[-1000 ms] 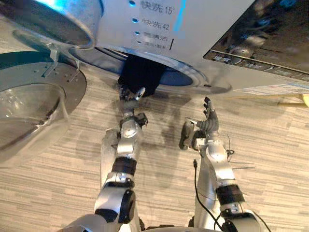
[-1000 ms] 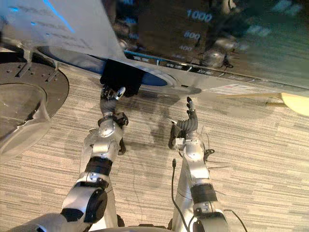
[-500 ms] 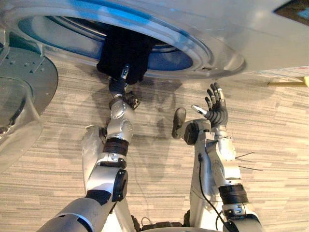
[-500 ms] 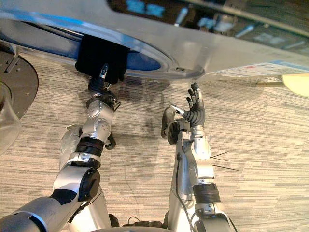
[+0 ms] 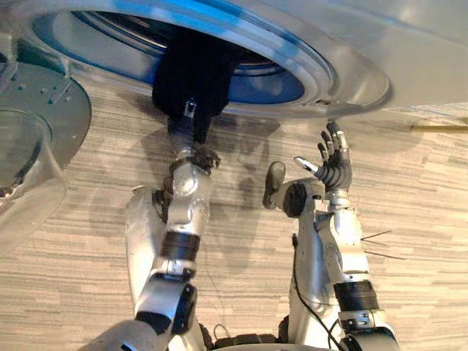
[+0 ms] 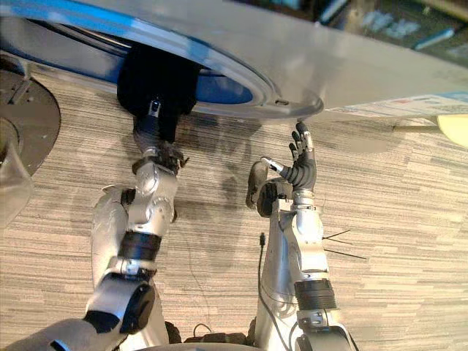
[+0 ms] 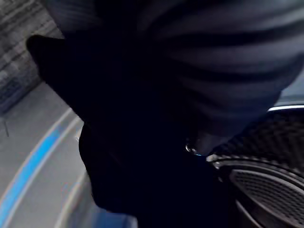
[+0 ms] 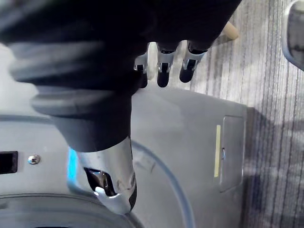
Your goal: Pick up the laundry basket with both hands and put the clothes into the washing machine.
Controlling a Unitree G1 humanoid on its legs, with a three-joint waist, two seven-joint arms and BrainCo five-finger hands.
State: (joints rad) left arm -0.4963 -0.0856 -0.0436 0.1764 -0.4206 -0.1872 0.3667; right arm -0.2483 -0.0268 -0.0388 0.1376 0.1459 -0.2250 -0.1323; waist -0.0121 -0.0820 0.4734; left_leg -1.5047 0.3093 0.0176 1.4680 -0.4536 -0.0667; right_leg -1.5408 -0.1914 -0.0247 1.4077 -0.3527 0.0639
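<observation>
Laundry rm: front-load washer [image 5: 380,36], striped floor [image 5: 73,278].

Bright, even indoor light on the striped floor [image 5: 409,241]. Broad white glare along the metal front of the washing machine [image 5: 380,29], far side. Blue sheen within its door ring [image 5: 336,73]. Soft shadow on the floor just beneath that front. Pale highlights on the clear door bowl [image 5: 25,172], left. Black cloth [image 5: 191,69] at the opening, without visible detail. Left wrist view near-black in the middle, with the blue-striped machine front and the drum clear at the sides.
</observation>
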